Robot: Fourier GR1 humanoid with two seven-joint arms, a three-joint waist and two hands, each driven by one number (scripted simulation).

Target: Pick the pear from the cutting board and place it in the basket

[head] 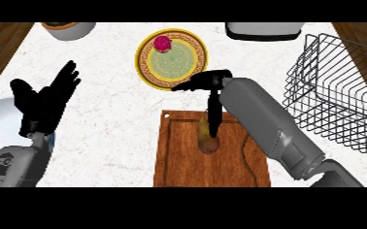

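Pear (208, 141) lies lengthwise near the middle of the cutting board (179, 165) on the bench (100, 136), well apart from the wire basket (323, 97) at your right. Your right robot hand (212, 83) hangs over it, fingers pointing left beyond its upper end, thumb straight down beside that end, not closed round it. Expect a light, stiff, smooth-skinned fruit that may roll, so take it across the broad belly. Your left robot hand (43, 102) rests open at the left.

White marbled counter (108, 126) — brown wood (10, 34) at both upper corners.
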